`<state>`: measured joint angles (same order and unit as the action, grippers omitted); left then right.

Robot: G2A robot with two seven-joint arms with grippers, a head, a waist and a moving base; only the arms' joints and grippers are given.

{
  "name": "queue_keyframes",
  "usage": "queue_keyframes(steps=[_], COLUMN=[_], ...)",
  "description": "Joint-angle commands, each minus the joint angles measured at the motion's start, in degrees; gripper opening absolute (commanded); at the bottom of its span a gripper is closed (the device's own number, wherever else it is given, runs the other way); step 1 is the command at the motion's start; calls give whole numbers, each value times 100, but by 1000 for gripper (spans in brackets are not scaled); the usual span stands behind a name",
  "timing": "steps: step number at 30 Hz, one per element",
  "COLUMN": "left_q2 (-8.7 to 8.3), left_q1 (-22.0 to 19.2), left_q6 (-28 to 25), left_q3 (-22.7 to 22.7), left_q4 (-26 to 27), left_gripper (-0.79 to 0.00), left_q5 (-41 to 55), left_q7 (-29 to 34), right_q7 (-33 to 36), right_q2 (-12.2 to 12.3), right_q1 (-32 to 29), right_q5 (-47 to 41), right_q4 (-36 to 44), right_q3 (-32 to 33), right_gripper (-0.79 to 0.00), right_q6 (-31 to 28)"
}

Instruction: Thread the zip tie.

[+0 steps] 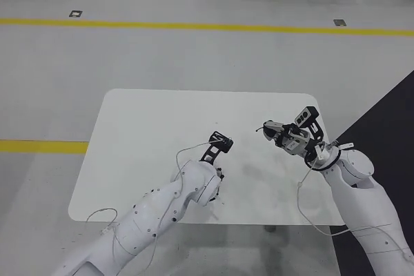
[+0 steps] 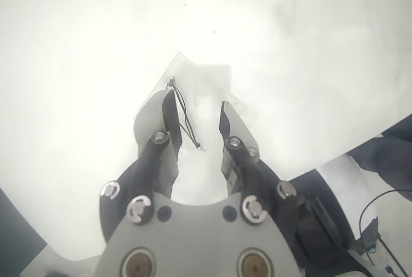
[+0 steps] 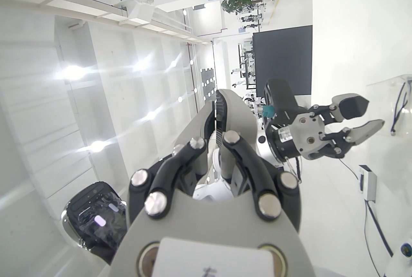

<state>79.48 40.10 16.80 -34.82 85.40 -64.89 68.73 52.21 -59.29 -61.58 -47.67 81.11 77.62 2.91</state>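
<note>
Spanning the top view, the white table [image 1: 138, 138] anchors everything. Over the table's middle hangs the left gripper [image 2: 196, 98], its jaws spread wide and empty. Over the table's right part sits the right gripper [image 3: 216, 104], its fingers pressed together. On the table lies a clear plate [image 2: 183, 69], bearing a thin black strand, seemingly the zip tie [image 2: 184, 112].

Bright light is flooding every view.
Glare is washing out the worktop [image 2: 80, 81] in the left wrist view; in the right, ceiling lamps [image 3: 73, 72] are flaring into streaks.
</note>
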Motion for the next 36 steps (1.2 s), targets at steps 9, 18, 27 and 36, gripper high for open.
queue_keyframes(steps=[9,18,27,36], left_q2=[301,494,725,942], left_q1=[-320,-444,-585,-705], left_q6=[164,37,-32,-5], left_q3=[193,379,453,483], left_q4=[-856,-1128,-1600,-2103], left_gripper=[-579,-643,-579,-566], left_q5=[-57,-318,-318,-339], left_q7=[317,822,1083,1224], right_q7=[0,0,0,0], right_q2=[0,0,0,0], right_q1=[0,0,0,0], right_q5=[0,0,0,0], right_q4=[0,0,0,0], right_q3=[0,0,0,0], right_gripper=[-785,-785,-785,-785], right_q6=[0,0,0,0])
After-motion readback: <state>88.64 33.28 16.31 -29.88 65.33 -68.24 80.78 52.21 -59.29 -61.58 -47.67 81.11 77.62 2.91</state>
